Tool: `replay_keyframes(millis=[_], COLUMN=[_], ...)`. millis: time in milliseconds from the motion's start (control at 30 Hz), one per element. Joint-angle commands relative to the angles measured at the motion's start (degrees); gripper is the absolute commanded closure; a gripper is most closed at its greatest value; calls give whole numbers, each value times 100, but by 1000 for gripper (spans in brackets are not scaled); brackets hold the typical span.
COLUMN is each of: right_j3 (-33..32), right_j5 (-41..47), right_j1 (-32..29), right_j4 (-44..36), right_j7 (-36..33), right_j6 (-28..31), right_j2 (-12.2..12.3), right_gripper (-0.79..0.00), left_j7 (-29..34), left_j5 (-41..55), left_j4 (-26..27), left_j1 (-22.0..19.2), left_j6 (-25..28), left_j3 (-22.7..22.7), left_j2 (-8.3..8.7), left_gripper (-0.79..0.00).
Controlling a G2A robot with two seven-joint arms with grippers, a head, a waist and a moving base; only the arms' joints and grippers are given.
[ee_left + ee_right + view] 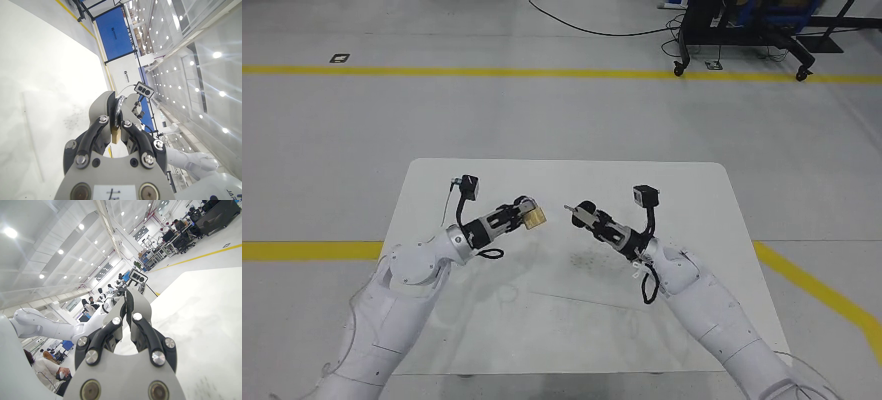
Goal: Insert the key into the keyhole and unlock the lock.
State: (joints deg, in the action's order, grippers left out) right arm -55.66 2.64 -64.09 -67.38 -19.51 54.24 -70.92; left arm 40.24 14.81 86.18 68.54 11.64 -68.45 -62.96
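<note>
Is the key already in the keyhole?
No: the key in the right gripper and the lock in the left gripper are held visibly apart.

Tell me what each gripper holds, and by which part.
The left gripper pinches the padlock by its silver shackle, brass body free. The right gripper grips the key at its head end, blade sticking out toward the padlock.

Logo print on blue panel (113,36), same logo on white panel (126,76) — one-character white label (114,192) on left gripper (120,99).

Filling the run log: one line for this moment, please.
left gripper: shut on lock | right gripper: shut on key | key-lock: apart, facing | stage: pre-insertion
</note>
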Motion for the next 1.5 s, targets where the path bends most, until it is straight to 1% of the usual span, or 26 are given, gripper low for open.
replay_keyframes(millis=[0, 100, 167, 200, 233, 267, 300, 333, 400, 433, 500, 600, 667, 700, 733, 800, 1100, 1167, 1333, 1467], right_j3=[8, 8, 8, 85, 127, 145, 109, 46, -177, -347, -715, -1217, -1417, -1400, -1337, -1337, -1337, -1328, -763, -413], right_j5=[4, 4, 4, -43, -67, -217, -461, -716, -1569, -2127, -3212, -4721, -5710, -6486, -7009, -7009, -7009, -7032, -8153, -8903], right_j1=[6, 6, 6, -25, -3, 47, 98, 118, 159, 136, -32, -367, -543, -567, -640, -640, -640, -646, -574, -558], right_j4=[7, 7, 7, 7, -57, -119, -130, -171, -431, -636, -1202, -2191, -2862, -3297, -3573, -3573, -3573, -3573, -3917, -4192], right_j7=[1, 1, 1, -81, -128, -222, -285, -296, -333, -295, -98, 109, 72, -217, -410, -410, -410, -417, -635, -858], right_j6=[3, 3, 3, -218, -355, -320, -283, -243, -57, -18, 44, 34, 140, 377, 377, 377, 377, 346, -107, -578], right_j2=[-2, -2, -2, -12, -23, -23, -9, 11, 82, 128, 217, 335, 402, 448, 485, 485, 485, 485, 449, 422], right_gripper=[0, 0, 0, 0, 0, 0, 0, 0, 0, 0, 0, 0, 0, 0, 0, 0, 0, 0, 0, 0], left_j7=[2, 2, 58, 121, 225, 379, 566, 736, 1106, 1219, 1565, 1752, 1792, 1818, 1805, 1685, 1685, 1614, 1408, 995], left_j5=[-6, -6, 258, 507, 711, 860, 1083, 1043, 1182, 1060, 1211, 1078, 1223, 1236, 1304, 1592, 1592, 1560, 1738, 1913], left_j4=[2, 2, -72, -145, -132, -140, -217, -223, -356, -397, -606, -895, -1077, -1127, -1176, -1257, -1257, -1233, -1302, -1274], left_j1=[3, 3, 45, 33, -29, -77, -103, -209, -354, -470, -677, -1091, -1282, -1352, -1395, -1350, -1350, -1282, -1220, -1196], left_j6=[0, 0, -530, -924, -1212, -1407, -1762, -2037, -2703, -2922, -3512, -3946, -4016, -4066, -4038, -3859, -3859, -3861, -4291, -4172], left_j3=[-2, -2, 102, 133, 144, 145, 146, 128, 124, 133, 220, 474, 635, 741, 793, 803, 803, 853, 927, 875], left_j2=[1, 1, -21, -35, -45, -48, -48, -32, -13, 3, -2, -39, -96, -122, -145, -188, -188, -192, -215, -247], left_gripper=[0, 0, 0, 0, 0, 0, 0, 0, 0, 0, 0, 0, 0, 0, 0, 0, 0, 0, 0, 0])
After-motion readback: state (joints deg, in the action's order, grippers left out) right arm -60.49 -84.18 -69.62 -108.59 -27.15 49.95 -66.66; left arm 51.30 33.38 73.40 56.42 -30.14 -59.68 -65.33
